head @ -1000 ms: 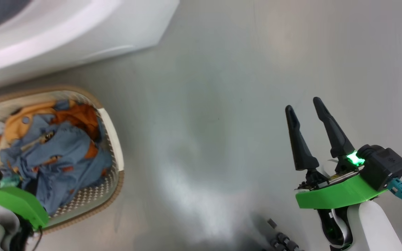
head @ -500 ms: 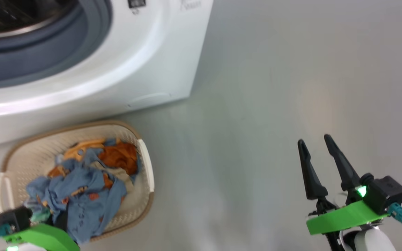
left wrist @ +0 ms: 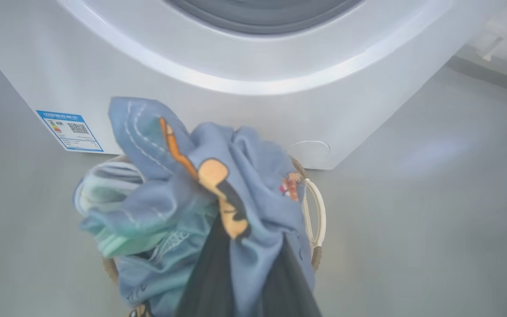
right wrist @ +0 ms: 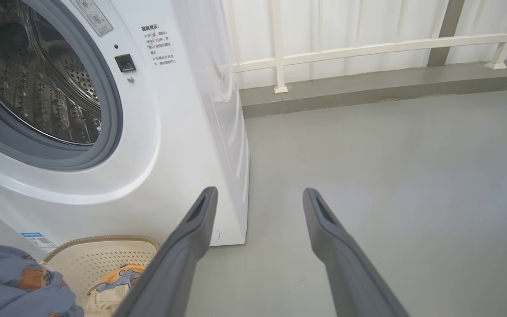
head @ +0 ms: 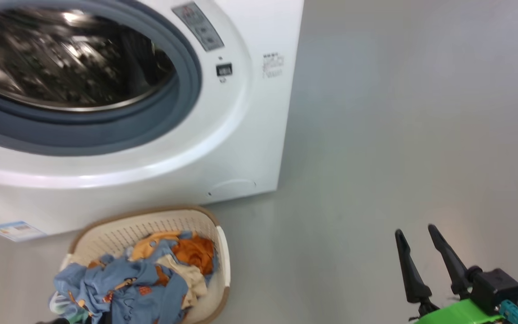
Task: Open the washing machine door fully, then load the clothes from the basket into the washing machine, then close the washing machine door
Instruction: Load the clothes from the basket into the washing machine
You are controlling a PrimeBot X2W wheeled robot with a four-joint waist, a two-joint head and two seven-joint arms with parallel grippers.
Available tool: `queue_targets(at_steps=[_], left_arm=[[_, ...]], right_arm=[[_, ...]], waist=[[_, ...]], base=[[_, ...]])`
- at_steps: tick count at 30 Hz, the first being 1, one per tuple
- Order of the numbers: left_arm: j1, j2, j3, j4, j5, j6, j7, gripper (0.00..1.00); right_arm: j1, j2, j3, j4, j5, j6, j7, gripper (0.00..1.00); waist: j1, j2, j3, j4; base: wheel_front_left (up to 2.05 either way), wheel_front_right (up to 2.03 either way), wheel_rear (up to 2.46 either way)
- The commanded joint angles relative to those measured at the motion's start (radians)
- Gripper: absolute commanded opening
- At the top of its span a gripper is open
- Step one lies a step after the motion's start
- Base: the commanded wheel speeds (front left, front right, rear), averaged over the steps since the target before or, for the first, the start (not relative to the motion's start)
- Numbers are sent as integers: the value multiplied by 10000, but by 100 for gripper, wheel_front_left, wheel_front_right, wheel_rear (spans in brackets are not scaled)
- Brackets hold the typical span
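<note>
**Operator:** What does my left arm have?

**Inspector:** Your left gripper (left wrist: pixel 250 246) is nearly closed. It pinches the clothes (left wrist: pixel 244 176): a light blue garment with orange prints, bunched round both fingers above the basket (left wrist: pixel 319 211). That grip is plain in your left wrist view. Your head view gives you the pile (head: pixel 137 283) heaped in the basket (head: pixel 151 213), blue over orange and cream.

**Operator:** And the right?

**Inspector:** Your right gripper (right wrist: pixel 259 191) stands wide apart, holds nothing and hangs over bare grey floor (right wrist: pixel 390 176). Beyond it, your right wrist view shows the washing machine (right wrist: pixel 183 132) with its mouth uncovered, the perforated drum (right wrist: pixel 29 75) ringed by grey gasket (head: pixel 106 130). The basket sits on the floor just before the machine, below the blue label (left wrist: pixel 69 130) and round cap (left wrist: pixel 308 152).
</note>
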Motion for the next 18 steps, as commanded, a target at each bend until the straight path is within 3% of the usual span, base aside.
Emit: queue_targets(at_steps=[1, 10, 18], left_arm=[[156, -53, 574, -530, 364, 85, -137, 0], [1498, -1229, 1711, -2290, 2134, -123, -137, 0], [2063, -1735, 2203, -3140, 3120, -682, -137, 0]], right_arm=[[140, -79, 165, -140, -104, 16, -48, 100], [837, -79, -224, -19, -254, 16, -48, 100], [986, -79, -242, -11, -214, 16, -48, 100]], waist=[[-1, 0, -1155, 629], [-1, 0, -2296, 1069], [-1, 0, -2630, 1287]], base=[[0, 0, 0], [0, 0, 0], [0, 0, 0]])
